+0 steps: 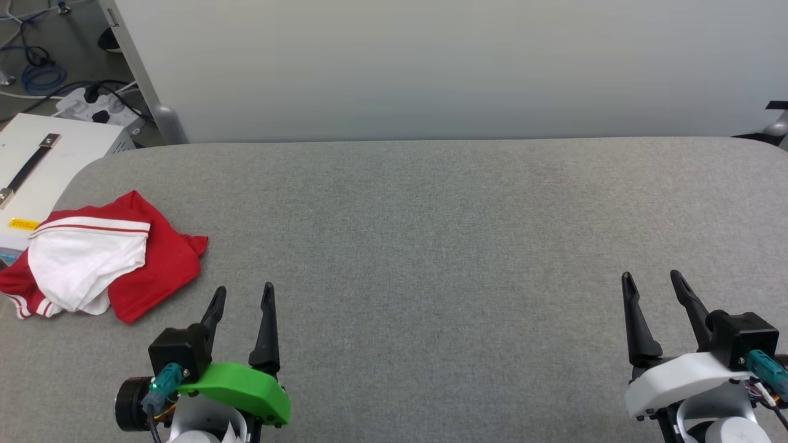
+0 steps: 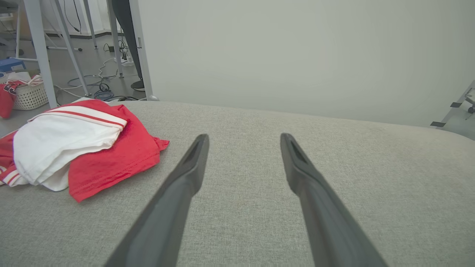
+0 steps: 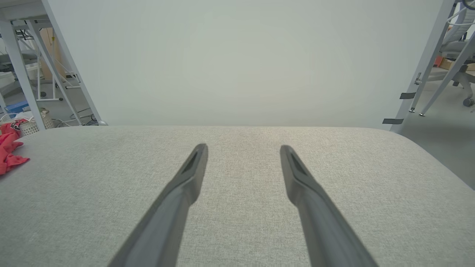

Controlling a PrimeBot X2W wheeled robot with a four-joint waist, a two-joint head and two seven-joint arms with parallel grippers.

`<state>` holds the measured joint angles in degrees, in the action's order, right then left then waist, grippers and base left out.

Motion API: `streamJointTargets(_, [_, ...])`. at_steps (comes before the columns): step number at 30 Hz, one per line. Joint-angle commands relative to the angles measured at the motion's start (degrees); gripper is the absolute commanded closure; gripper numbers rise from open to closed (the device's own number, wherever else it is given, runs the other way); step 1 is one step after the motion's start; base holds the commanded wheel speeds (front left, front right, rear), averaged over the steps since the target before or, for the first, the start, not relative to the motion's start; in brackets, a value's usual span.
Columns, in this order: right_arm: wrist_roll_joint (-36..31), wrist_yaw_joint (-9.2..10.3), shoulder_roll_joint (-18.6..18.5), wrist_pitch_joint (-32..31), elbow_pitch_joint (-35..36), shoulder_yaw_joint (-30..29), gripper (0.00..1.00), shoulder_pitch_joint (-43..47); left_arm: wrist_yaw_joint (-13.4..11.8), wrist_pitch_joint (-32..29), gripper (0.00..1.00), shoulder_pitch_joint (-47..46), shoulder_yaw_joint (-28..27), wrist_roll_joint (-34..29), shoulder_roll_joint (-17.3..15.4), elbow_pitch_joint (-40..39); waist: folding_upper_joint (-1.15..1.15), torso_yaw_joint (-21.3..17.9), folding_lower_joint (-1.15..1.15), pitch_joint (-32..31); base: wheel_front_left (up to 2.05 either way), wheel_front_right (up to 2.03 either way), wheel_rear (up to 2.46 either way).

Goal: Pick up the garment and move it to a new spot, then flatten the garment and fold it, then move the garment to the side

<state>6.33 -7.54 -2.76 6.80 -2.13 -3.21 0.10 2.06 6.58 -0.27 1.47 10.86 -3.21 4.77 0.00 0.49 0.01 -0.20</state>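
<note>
Two grippers, both w/ dark fingers spread wide & nothing between them: the left gripper (image 1: pixel 244 287) sits well above the grey fabric counter (image 1: pixel 431 246) at its front left, the right gripper (image 1: pixel 651 274) well apart at the front right. The garment (image 1: pixel 163 261), a red jersey shirt w/ a white sleeve & red-striped trim bunched on top, lies crumpled at the counter's left edge, near the left gripper but not touching it. Off that edge stand a white box (image 1: pixel 68 157) w/ a black strap handle & a power strip (image 1: pixel 98 107); a pale panel (image 1: pixel 431 67) rises behind the counter.
</note>
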Motion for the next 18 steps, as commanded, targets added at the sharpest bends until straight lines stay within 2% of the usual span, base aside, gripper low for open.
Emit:
streamJointTargets(1, [0.57,0.03,-0.08,0.58,-0.38,-0.25,0.00,0.79,0.44,0.70,0.00,1.22,0.13,0.94,0.16,0.25,0.00,0.03,0.00,0.02,0.00,0.00,0.00])
streamJointTargets(18, [1.09,0.03,-0.09,2.58,-1.47,-1.40,0.00,1.03,1.20,2.72,0.00,1.38,0.74,3.28,0.21,2.06,0.00,0.27,0.00,0.23,0.00,0.00,0.00])
